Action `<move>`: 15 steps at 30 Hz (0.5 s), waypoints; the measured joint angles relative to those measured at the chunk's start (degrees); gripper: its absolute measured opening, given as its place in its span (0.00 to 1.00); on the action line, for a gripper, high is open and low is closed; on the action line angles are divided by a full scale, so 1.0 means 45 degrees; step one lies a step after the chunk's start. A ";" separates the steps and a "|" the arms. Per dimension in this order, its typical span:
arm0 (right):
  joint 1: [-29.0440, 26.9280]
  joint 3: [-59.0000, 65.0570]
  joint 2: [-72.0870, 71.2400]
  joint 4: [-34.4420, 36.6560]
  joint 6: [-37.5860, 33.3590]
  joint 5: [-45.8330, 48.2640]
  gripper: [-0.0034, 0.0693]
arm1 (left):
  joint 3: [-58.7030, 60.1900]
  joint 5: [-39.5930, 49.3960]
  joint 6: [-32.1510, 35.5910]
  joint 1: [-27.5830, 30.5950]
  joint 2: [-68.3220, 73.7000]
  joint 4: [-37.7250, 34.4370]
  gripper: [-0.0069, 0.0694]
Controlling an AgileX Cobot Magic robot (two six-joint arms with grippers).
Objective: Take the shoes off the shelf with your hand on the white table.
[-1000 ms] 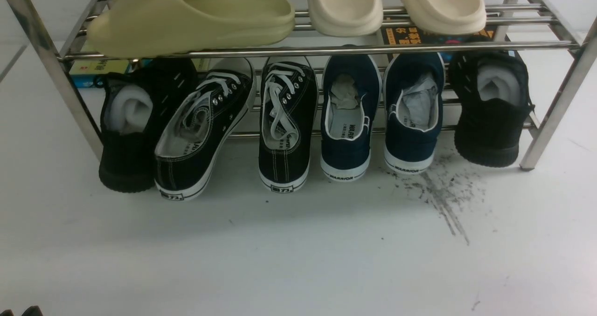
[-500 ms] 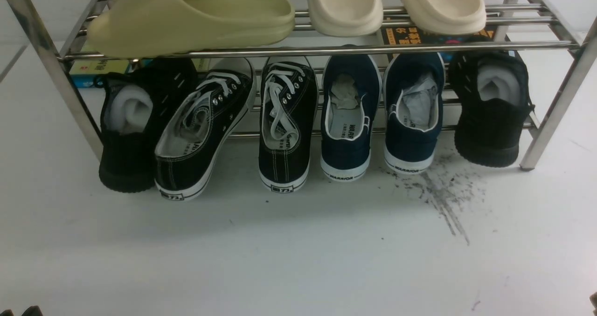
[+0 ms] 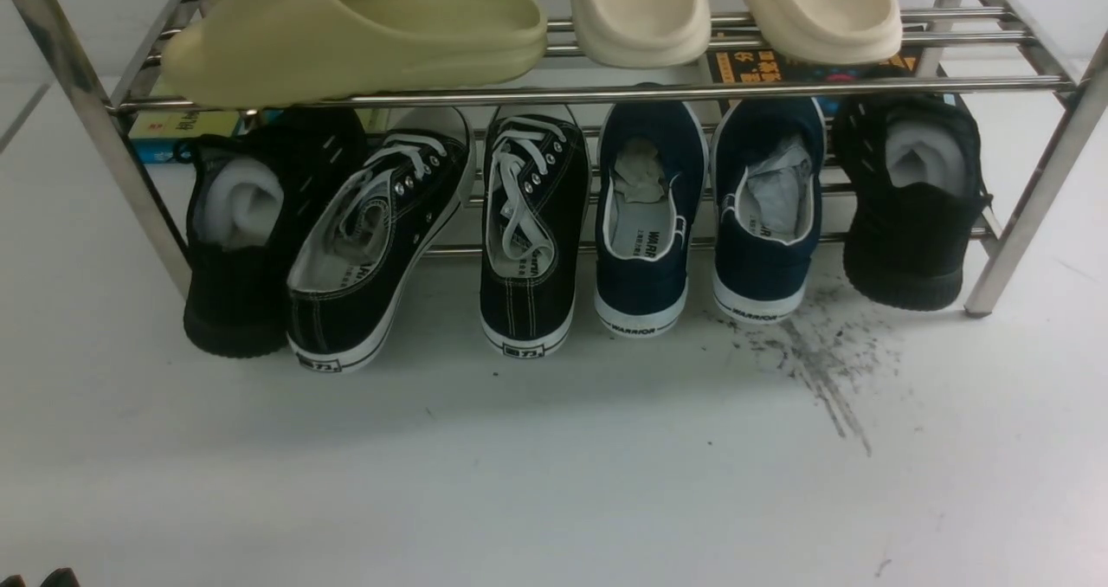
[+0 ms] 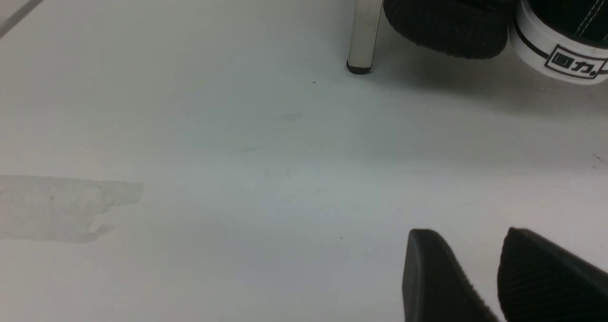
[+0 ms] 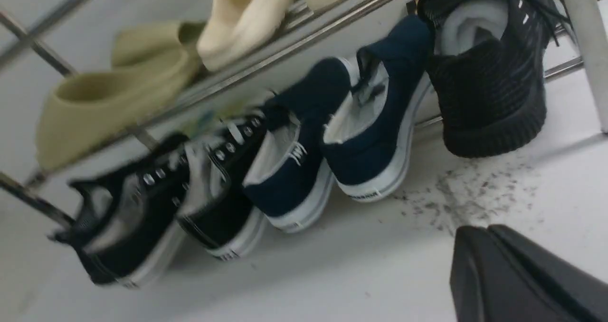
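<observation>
Front view has lost your right gripper [image 5: 475, 239] from the near-right corner of the white table [image 3: 554, 483]; clenched or not, I cannot tell. Navy slip-ons [image 3: 642, 284] remain on the shelf [image 3: 554, 95].

Lab-like test setup, metal shoe shelf [image 3: 554, 94] standing on a bare, scuffed white table [image 3: 554, 483]

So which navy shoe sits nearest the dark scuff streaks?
The right-hand navy slip-on, its heel beside the streaks; its twin stands left of it, beside the white-laced sneaker.
</observation>
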 joint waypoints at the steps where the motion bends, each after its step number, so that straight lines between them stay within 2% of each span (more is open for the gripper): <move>1: 0.0000 -0.1064 0.1403 -0.0890 -0.0162 0.1336 0.04 | 0.0000 0.0000 0.0000 0.0000 0.0000 0.0000 0.41; 2: 0.0000 -0.1189 0.1769 -0.1102 -0.0194 0.1491 0.04 | 0.0000 0.0000 0.0000 0.0000 0.0000 0.0000 0.41; 3: 0.0000 -0.2134 0.3081 -0.1739 -0.0260 0.2571 0.04 | 0.0000 0.0000 0.0000 0.0000 0.0000 0.0000 0.41; 6: 0.0000 -0.3454 0.5688 -0.2319 -0.0374 0.4370 0.05 | 0.0000 0.0000 0.0000 0.0000 0.0000 0.0000 0.41; 8: 0.0000 -0.4037 0.7056 -0.2177 -0.0760 0.5112 0.05 | 0.0000 0.0000 0.0000 0.0000 0.0000 0.0000 0.41; 9: 0.0033 -0.4561 0.8461 -0.1457 -0.1737 0.5766 0.05 | 0.0000 0.0000 0.0000 0.0000 0.0000 0.0000 0.41; 11: 0.0165 -0.4859 0.9266 -0.0792 -0.2348 0.6018 0.05 | 0.0000 0.0000 0.0000 0.0000 0.0000 0.0000 0.41; 12: 0.0616 -0.5263 1.0164 0.0164 -0.3300 0.6323 0.05 | 0.0000 0.0000 0.0000 0.0000 0.0000 0.0000 0.41; 14: 0.1044 -0.5547 1.0631 0.0633 -0.3741 0.6408 0.05 | 0.0000 0.0000 0.0000 0.0000 0.0000 0.0000 0.41; 15: 0.2232 -0.6241 1.1464 0.1037 -0.4095 0.6413 0.06 | 0.0000 0.0000 0.0000 0.0000 0.0000 0.0000 0.41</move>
